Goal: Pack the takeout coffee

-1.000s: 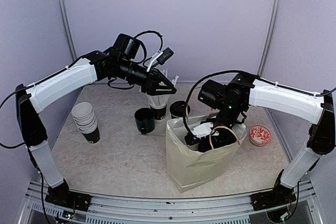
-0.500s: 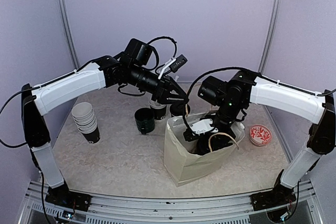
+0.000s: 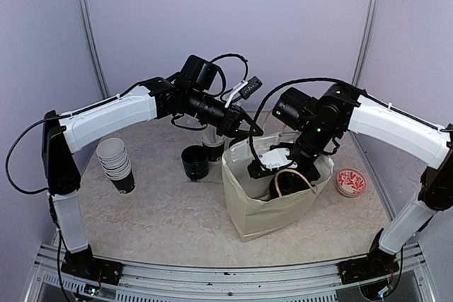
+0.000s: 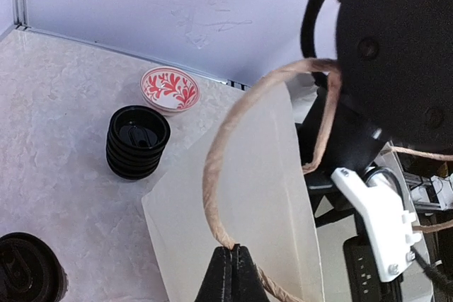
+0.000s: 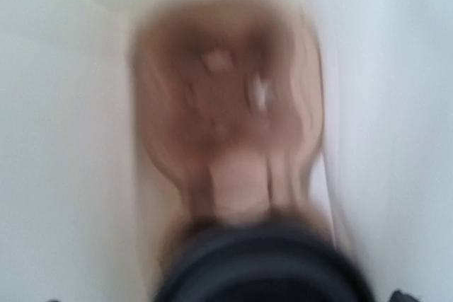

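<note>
The left gripper had its fingers pressed together on the root of the twisted paper handle at the far rim of the cream paper carrier bag, at about 11 o'clock on the bag's mouth in the top view. The right gripper was sunk into that mouth from 1 o'clock. Its jaws were spread wide, but its own camera gave only a blur of pale walls, something brown and a dark round edge. Whether a cup sat in there could not be told. The stack of black paper takeout cups with white inner walls stood upright on the marbled table at 9 o'clock from the bag and well apart from it, nearer the left arm. The stack of round black plastic lids stood near the bag's far side. Since the nearer arm was occupied with the handle, the next cup probably called for the right gripper to rise out and reach across toward 9 o'clock, taking it by its upright wall.
</note>
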You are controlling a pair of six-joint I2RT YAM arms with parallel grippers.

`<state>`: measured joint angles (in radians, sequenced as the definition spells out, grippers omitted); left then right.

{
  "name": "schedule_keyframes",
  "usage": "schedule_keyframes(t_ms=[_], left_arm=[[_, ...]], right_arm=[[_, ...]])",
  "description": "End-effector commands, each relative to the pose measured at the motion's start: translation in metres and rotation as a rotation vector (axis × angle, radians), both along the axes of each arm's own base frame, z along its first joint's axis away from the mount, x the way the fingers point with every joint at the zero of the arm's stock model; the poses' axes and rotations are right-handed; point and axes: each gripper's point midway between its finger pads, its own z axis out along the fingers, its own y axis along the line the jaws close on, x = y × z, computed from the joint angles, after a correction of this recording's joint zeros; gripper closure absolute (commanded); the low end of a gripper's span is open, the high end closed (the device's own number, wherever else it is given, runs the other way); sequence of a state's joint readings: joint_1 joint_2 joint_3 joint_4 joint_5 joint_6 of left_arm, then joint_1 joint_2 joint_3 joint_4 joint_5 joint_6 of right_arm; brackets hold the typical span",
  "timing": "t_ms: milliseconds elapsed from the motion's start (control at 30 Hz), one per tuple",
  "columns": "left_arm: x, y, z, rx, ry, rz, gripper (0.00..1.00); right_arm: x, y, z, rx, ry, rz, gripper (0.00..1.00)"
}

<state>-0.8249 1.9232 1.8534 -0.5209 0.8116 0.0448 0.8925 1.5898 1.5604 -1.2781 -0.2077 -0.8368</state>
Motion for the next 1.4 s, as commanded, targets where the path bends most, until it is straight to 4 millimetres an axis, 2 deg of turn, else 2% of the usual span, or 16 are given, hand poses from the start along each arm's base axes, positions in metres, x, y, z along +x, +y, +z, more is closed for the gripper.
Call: schedule_keyframes(t_ms=[0,233,433,567,700,767,867,1100,1367], left_arm=[[0.013,-0.002,0.016,-0.045,-0.047,0.024,1.0],[0.021,-0.004,0.016,-0.049,-0.063,0.04,1.0],[0.023,-0.002,0.028,-0.055,-0.077,0.054,1.0],[0.017,0.005,0.04,-0.056,-0.077,0.057,1.0],[0.007,0.014,0.049,-0.045,-0.064,0.049,1.0],[0.004,0.019,0.048,-0.026,-0.058,0.055,1.0],[0.004,0.024,0.043,0.004,-0.054,0.075,1.0],[0.016,0.037,0.052,0.004,-0.076,0.136,1.0],[0.037,0.039,0.029,0.082,-0.089,0.186,1.0]], right_arm=[[-0.006,0.0,0.035,0.09,-0.023,0.018,0.01],[-0.013,0.0,0.044,0.125,-0.012,0.023,0.01],[-0.007,0.007,0.071,0.186,-0.07,0.031,0.01],[-0.011,0.012,0.063,0.193,-0.022,0.036,0.01],[-0.004,0.019,0.05,0.16,-0.002,0.023,0.01],[-0.003,0.023,0.05,0.16,0.004,0.047,0.01],[-0.008,0.031,0.061,0.198,0.015,0.091,0.01],[-0.02,0.044,0.091,0.273,0.022,0.155,0.01],[-0.011,0.038,0.126,0.329,-0.119,0.133,0.01]])
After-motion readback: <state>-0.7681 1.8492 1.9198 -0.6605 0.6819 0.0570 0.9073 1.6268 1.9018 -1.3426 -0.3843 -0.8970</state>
